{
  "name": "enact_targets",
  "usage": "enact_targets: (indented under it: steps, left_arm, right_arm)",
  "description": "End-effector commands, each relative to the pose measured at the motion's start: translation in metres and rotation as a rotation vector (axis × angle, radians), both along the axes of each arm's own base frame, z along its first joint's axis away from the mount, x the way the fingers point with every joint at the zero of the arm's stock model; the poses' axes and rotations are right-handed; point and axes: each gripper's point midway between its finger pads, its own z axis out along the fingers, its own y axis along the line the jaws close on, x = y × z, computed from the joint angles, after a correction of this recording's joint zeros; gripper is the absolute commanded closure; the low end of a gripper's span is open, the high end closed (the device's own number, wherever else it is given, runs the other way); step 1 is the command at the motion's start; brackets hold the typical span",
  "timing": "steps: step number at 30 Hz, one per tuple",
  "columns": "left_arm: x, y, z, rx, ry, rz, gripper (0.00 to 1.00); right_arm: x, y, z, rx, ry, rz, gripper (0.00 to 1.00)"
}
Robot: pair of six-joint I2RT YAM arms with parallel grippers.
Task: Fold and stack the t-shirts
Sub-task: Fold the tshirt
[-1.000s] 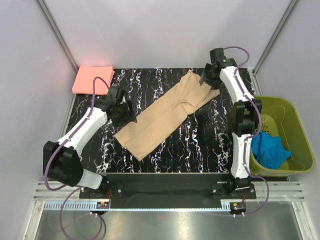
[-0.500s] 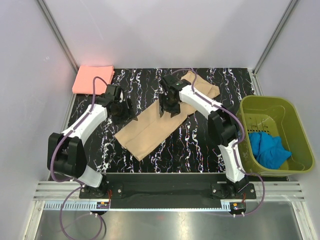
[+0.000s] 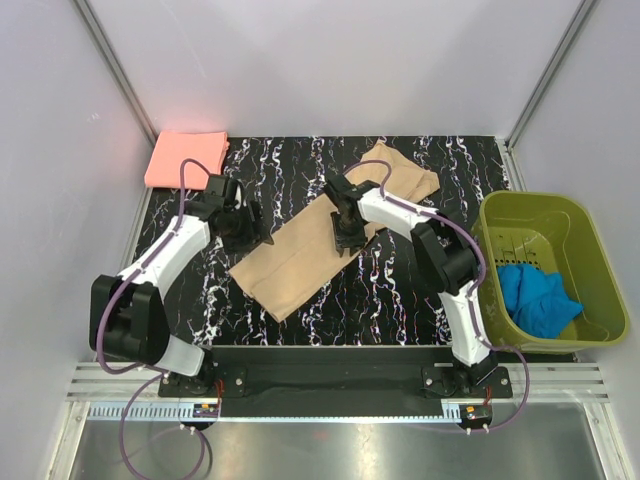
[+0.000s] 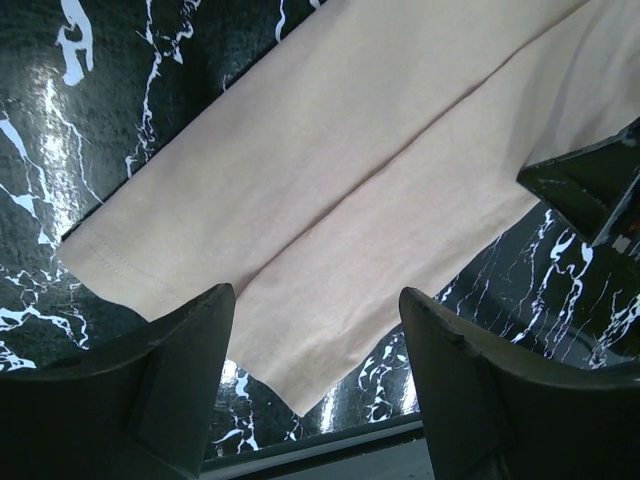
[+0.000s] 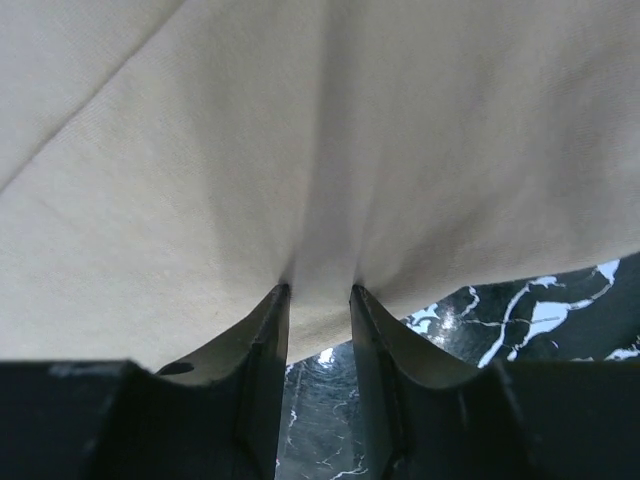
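Black white-veined glossy table [image 3: 400, 290] first. On it, the tan-beige soft cloth t-shirt [image 3: 295, 258] is folded into a long strip lying slantwise, running out to both sides of the right pincer [image 5: 320, 290] and passing under the left pincer [image 4: 315, 292]. The salmon-pink folded t-shirt [image 3: 186, 158] sits well apart, out beyond the left pincer. Right pincer is pinching the tan one's long edge, cloth puckering between its tips. Left one is spread wide, holding nothing. My guess: it's light, floppy, and slides easily on that surface, so grab edges or corners through all layers.
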Motion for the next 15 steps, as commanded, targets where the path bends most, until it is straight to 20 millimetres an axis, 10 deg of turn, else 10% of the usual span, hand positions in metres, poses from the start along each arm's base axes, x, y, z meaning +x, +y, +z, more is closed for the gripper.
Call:
enact_targets:
  steps: [1,10,15]
  left_arm:
    - [0.007,0.002,0.017,-0.040,-0.077,-0.005,0.28]
    - [0.004,0.015,0.024,-0.012,-0.113,-0.003,0.28]
    - [-0.003,0.015,0.025,-0.004,-0.116,-0.031,0.28]
  right_arm:
    - [-0.036,-0.044,-0.022,-0.165,0.086,-0.039,0.62]
    - [-0.117,-0.091,0.015,-0.142,0.134,-0.135,0.58]
    - [-0.052,-0.097,0.068,-0.048,-0.079,-0.271,0.51]
